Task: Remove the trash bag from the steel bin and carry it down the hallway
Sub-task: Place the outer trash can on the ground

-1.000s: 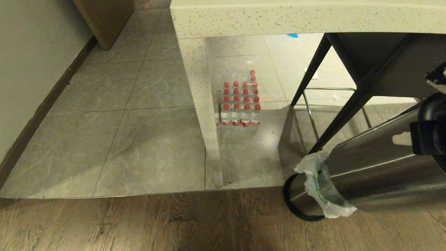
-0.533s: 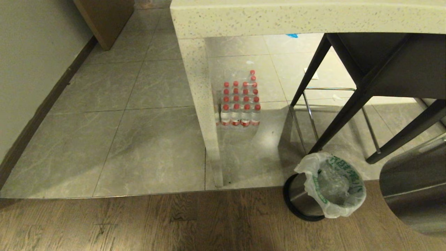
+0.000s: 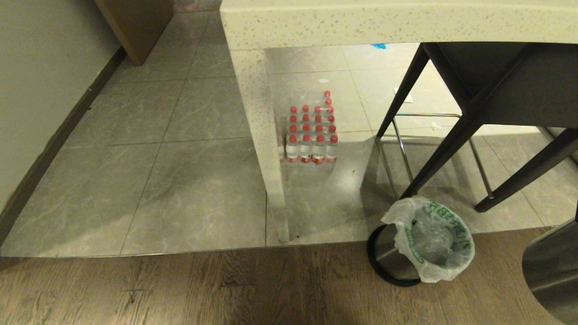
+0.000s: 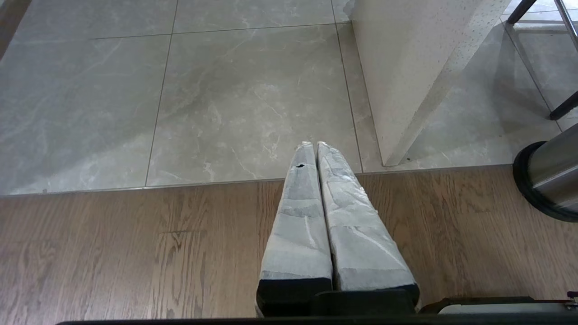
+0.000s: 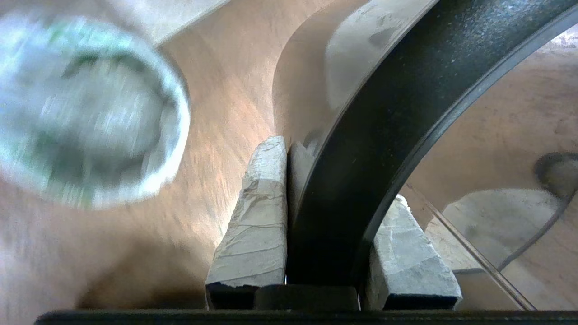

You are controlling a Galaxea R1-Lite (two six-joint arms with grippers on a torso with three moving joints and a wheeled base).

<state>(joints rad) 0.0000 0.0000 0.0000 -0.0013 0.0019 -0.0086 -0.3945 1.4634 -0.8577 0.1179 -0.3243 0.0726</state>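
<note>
The trash bag (image 3: 433, 239), thin white plastic with green lettering, lines the steel bin (image 3: 384, 253), which stands on the floor by the stool. The bag's open mouth faces up, and it shows blurred in the right wrist view (image 5: 86, 113). My right gripper (image 5: 334, 171) is shut on the thick black ring rim (image 5: 384, 113) of a brushed-steel cylinder (image 3: 551, 275). That cylinder hangs to the right of the bin, apart from it. My left gripper (image 4: 314, 144) is shut on nothing, high over the wood floor, left of the bin (image 4: 548, 180).
A speckled stone counter (image 3: 361, 22) with its leg (image 3: 266, 149) stands behind the bin. A dark stool (image 3: 496, 81) with black legs stands behind the bin. A pack of red-capped bottles (image 3: 311, 135) sits under the counter. Grey tile meets wood flooring (image 3: 180, 289); a wall runs on the left.
The steel cylinder in my right gripper swung from over the bin to the right and down, uncovering the bag's mouth. The left gripper's earlier state is not shown.
</note>
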